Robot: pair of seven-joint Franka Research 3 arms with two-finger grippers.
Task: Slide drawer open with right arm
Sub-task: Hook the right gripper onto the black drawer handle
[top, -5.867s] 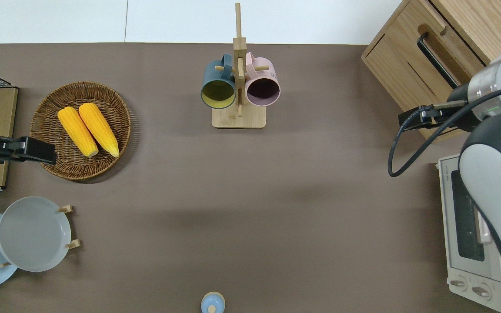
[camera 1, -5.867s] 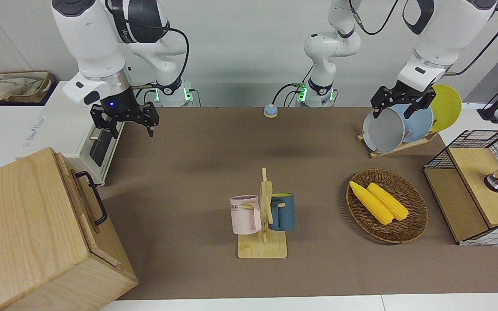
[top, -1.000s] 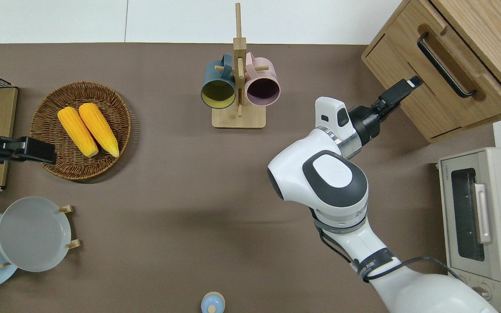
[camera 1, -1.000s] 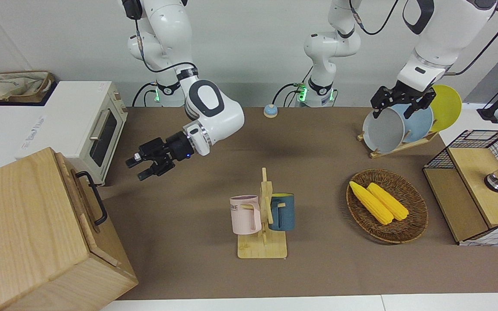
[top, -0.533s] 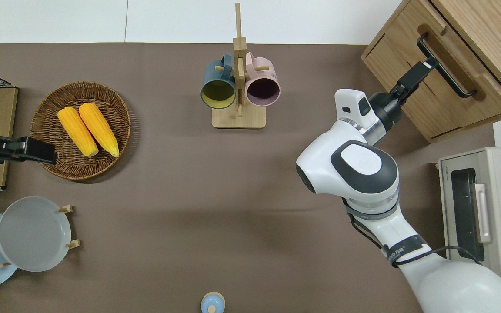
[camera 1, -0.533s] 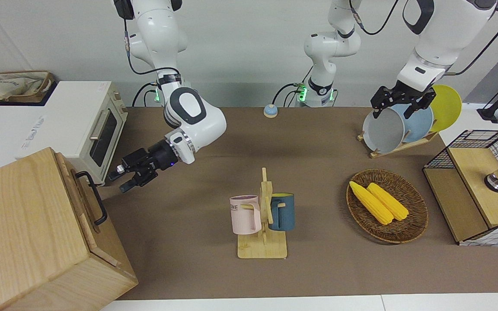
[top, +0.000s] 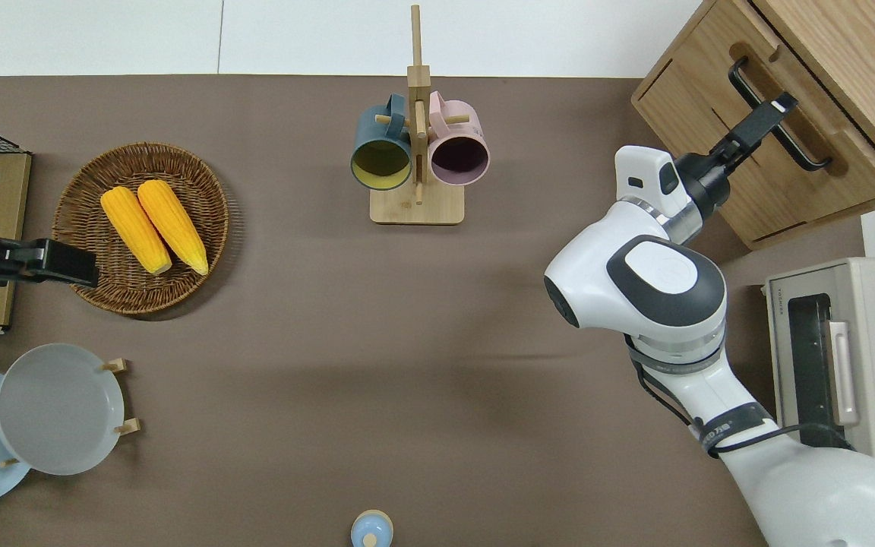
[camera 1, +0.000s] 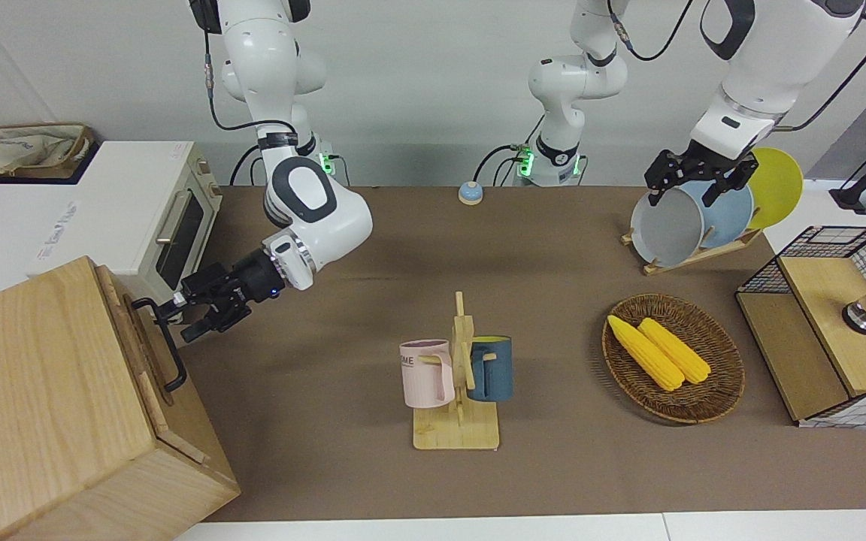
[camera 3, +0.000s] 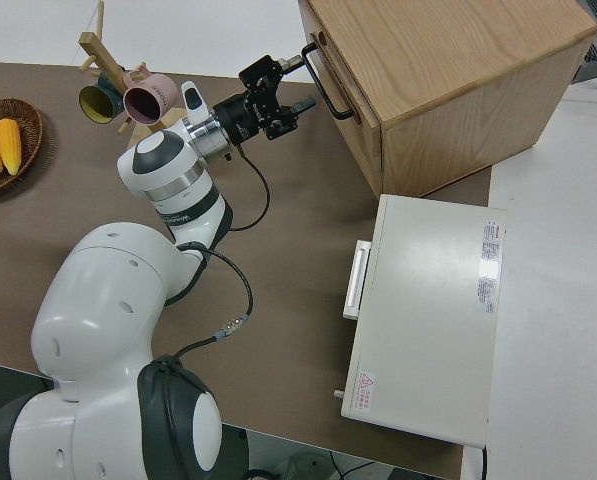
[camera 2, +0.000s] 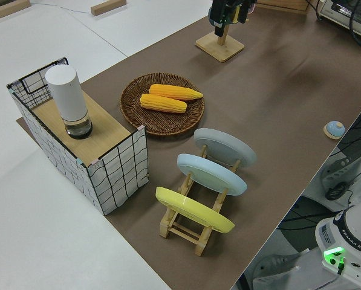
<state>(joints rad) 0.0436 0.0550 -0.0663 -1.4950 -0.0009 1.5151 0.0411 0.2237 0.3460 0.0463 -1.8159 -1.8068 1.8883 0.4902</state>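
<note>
- The white jointed right arm (top: 650,296) with black joint patches stretches low across the brown table mat (top: 316,327) toward the big light-wood cabinet (camera 1: 49,406) at the right arm's end of the table.
- Its black two-finger right gripper (camera 1: 186,317), showing a small blue light at the wrist, is turned sideways and points at the cabinet's front.
- The gripper's fingers are spread wide, one above the other, on either side of the black metal bar handle (top: 775,114) near the handle's upper end; in the right side view the finger tips (camera 3: 300,60) reach the bar, but I cannot tell whether they touch it.
- The wide shallow light-wood drawer (top: 787,144) that carries this handle sits flush in the cabinet, fully closed.
- A white toaster oven with a silver handle (top: 832,372) stands beside the cabinet, nearer to the robots.
- Around the middle of the table stands a wooden mug tree (camera 1: 459,391) with a pink mug (camera 1: 425,373) and a dark blue mug (camera 1: 492,368) hanging on it.
- Toward the left arm's end lies a round wicker basket (camera 1: 704,406) holding two yellow corn cobs (camera 1: 658,352).
- The left arm is parked; its black left gripper (camera 1: 692,184) has its fingers wide apart.
</note>
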